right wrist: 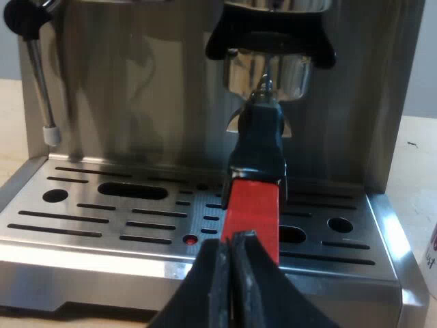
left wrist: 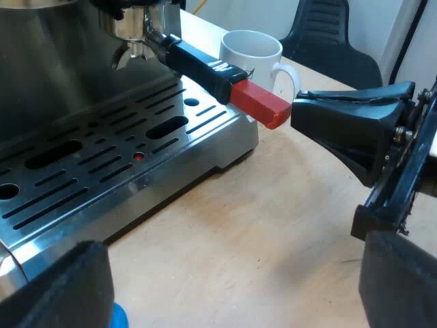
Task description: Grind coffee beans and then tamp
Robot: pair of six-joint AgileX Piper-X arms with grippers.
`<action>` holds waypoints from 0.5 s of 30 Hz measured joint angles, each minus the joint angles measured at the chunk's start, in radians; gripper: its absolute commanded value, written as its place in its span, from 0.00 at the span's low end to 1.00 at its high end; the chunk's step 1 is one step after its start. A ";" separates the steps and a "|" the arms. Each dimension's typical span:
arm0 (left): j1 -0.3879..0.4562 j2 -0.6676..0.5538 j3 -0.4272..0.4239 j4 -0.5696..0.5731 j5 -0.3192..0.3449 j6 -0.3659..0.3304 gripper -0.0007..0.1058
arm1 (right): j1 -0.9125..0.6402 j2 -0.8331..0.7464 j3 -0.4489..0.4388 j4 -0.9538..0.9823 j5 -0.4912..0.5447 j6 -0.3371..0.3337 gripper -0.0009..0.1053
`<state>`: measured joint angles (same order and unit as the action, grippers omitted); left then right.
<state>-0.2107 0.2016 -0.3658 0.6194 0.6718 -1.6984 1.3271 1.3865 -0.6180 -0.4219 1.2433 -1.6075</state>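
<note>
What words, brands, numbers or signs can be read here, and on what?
No text can be read.
Shiny steel espresso machine: no lettering shows.
White ceramic mug: a small dark mark on the side seen.
White thing beside the machine's slotted tray: small dark marks, cut off, unreadable.
Black holder handle with red end: no lettering legible.

Left gripper (left wrist: 229,273): my near pair, two matte black fingers (left wrist: 58,287), blocky with rounded edges.
Right gripper (right wrist: 231,249): two smooth black fingers (right wrist: 263,290), tapering into a wedge.
Bracket (left wrist: 399,164): black, angular, small screws.
</note>
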 measured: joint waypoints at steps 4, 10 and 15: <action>0.000 0.000 0.000 0.000 0.000 0.000 0.74 | 0.021 -0.010 0.000 0.000 0.000 0.000 0.26; 0.000 0.000 0.000 0.000 0.000 0.000 0.74 | 0.059 -0.044 0.000 0.000 0.003 -0.022 0.50; 0.000 0.000 0.000 0.000 0.024 0.000 0.74 | 0.072 -0.102 0.000 0.002 0.003 -0.143 0.54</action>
<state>-0.2107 0.2016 -0.3658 0.6194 0.6958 -1.6984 1.3992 1.2844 -0.6180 -0.4196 1.2460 -1.7505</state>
